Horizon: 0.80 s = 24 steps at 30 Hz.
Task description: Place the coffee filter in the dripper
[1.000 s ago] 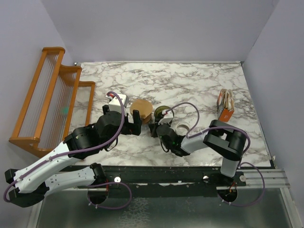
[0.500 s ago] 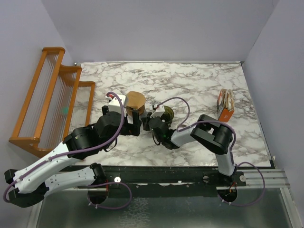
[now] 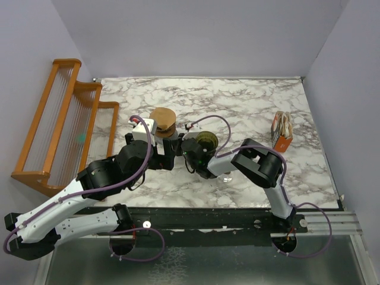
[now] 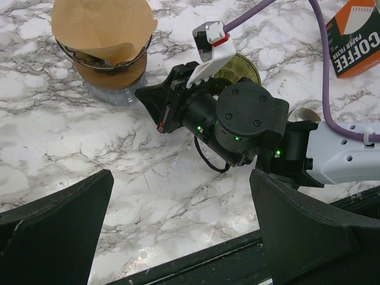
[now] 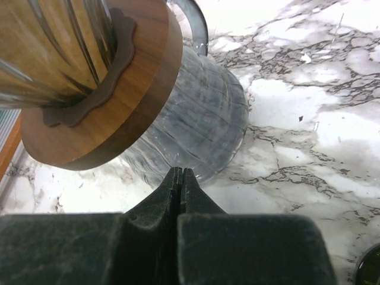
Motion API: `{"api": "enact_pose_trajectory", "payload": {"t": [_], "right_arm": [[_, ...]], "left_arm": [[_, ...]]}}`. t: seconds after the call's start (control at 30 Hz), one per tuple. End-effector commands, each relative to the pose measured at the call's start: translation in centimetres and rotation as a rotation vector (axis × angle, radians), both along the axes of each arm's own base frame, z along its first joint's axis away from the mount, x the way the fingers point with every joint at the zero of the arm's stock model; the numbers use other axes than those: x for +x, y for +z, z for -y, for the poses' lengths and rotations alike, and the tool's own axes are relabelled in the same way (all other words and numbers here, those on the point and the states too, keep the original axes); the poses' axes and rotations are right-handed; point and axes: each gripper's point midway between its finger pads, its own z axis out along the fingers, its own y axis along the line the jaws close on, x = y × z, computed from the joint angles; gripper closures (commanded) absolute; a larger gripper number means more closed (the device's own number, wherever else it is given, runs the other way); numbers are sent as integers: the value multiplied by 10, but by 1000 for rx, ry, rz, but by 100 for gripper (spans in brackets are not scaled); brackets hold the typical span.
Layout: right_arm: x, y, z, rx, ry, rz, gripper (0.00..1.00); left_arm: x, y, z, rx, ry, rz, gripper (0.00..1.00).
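Left wrist view: olive translucent bowl sits beside nearer right claw (image 4: 148, 98), pinched together empty; left claw (image 4: 181, 175) gapes.

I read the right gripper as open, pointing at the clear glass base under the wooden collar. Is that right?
No. The right gripper is shut tight with no gap, as the right wrist view shows. It does point at the clear glass base under the wooden collar.
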Motion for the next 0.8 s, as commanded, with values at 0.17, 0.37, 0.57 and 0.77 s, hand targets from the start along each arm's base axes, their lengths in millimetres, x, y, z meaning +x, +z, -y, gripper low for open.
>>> {"api": "enact_pose_trajectory", "payload": {"t": [0.17, 0.37, 0.57, 0.77], "right_arm": [[-24, 13, 7, -64, 82, -87, 99], [-45, 42, 37, -91, 80, -133, 97], [-61, 77, 69, -142, 66, -133, 83], [-74, 115, 102, -241, 67, -115, 73]], "left_arm": [[2, 1, -11, 16, 44, 8, 1], [6, 6, -10, 26, 54, 21, 1], [10, 9, -9, 38, 61, 35, 1], [15, 4, -1, 58, 55, 32, 1]]}}
